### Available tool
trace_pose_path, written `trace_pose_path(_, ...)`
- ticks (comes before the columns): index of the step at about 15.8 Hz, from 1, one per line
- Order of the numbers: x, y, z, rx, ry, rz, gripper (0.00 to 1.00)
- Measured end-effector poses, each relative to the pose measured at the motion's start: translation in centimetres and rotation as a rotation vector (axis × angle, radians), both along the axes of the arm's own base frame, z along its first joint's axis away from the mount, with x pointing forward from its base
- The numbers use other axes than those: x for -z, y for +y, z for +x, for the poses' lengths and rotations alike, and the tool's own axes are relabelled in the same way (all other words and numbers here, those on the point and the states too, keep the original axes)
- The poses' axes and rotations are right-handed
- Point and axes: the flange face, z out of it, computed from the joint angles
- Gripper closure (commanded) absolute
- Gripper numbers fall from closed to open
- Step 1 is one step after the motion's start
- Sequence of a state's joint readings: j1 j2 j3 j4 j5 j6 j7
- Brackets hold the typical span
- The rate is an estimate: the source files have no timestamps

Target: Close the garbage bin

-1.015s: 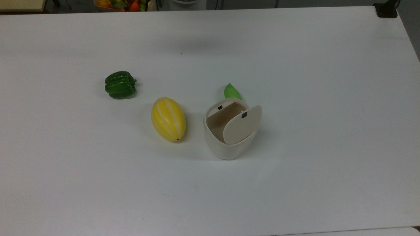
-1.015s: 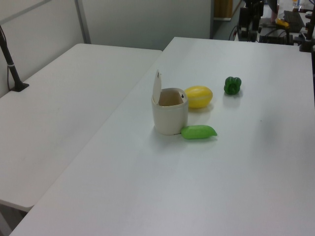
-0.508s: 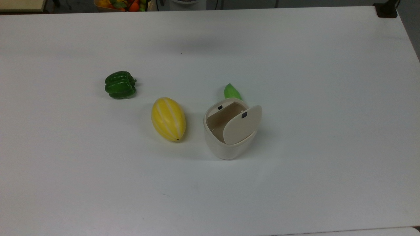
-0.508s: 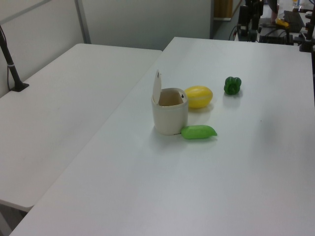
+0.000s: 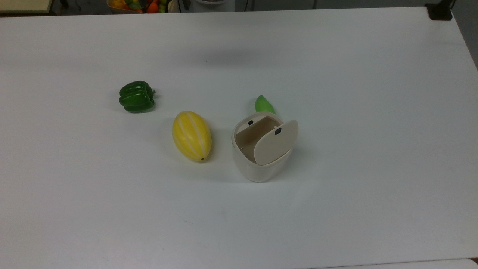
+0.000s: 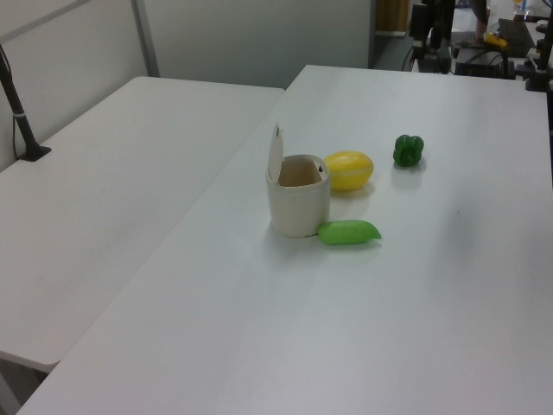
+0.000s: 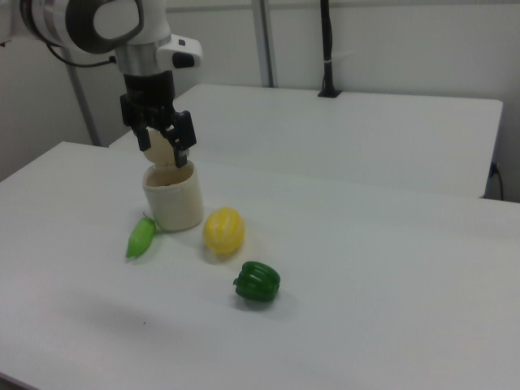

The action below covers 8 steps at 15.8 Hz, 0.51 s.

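Currently the gripper [image 7: 162, 142], fingers spread and holding nothing, appears in the right view above the bin [image 7: 173, 196], whose lid [image 5: 275, 142] stands upright.

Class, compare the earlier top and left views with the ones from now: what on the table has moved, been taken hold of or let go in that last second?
Nothing on the table visibly changed. The garbage bin stands in the same spot with its lid raised, and the yellow melon, the green pepper and the light green pod lie where they were.
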<state>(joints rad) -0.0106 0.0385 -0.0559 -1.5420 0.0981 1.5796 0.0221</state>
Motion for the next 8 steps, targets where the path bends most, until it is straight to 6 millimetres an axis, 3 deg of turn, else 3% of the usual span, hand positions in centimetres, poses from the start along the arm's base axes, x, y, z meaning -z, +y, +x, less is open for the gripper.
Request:
trace_pose_path(2,0.0,-0.3,0.0,-0.009,-0.003,0.008,0.30)
trace_pose_path(6,-0.2,-1.3,0.0,-0.042,-0.013,0.016,0.85)
trace_pose_path(8,-0.2,-1.3,0.0,-0.100,-0.018,0.017,1.00)
